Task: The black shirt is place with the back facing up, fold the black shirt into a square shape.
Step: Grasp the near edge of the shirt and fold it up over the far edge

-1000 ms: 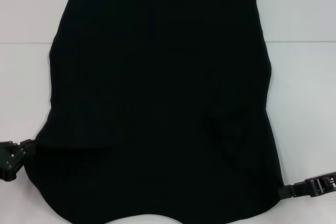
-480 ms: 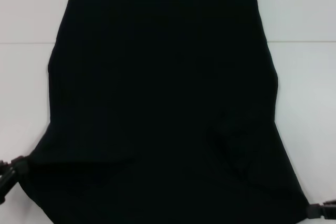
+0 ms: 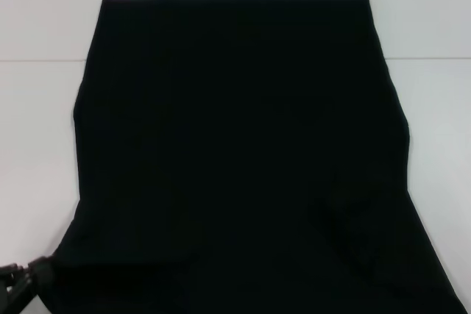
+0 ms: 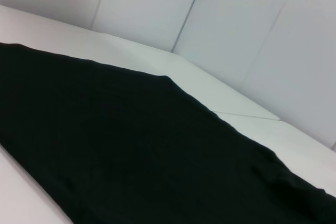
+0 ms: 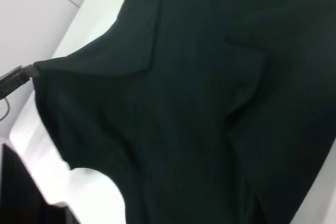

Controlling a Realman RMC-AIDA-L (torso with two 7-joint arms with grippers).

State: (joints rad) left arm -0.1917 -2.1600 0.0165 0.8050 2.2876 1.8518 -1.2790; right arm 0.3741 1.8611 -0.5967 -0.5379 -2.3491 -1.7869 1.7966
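Note:
The black shirt (image 3: 235, 152) fills most of the head view, its far edge straight across the white table (image 3: 37, 145). Its near part rises toward the camera and runs past the bottom of the picture. My left gripper (image 3: 29, 279) sits at the shirt's near left corner, shut on the cloth. The right wrist view shows that same left gripper (image 5: 18, 76) with the corner of the black shirt (image 5: 199, 103) stretched taut from it, hanging with folds and a curved neck edge. The left wrist view looks along the black shirt (image 4: 131, 150). My right gripper is out of view.
White tabletop (image 4: 210, 87) shows on both sides of the shirt and beyond its far edge. Pale wall panels (image 4: 236, 24) stand behind the table. A dark hard shape (image 5: 16, 192) sits near the table edge in the right wrist view.
Both grippers drew the shirt's near corners toward the camera. The left one slid lower in the picture, the right one left it. The shirt's far edge crept nearer.

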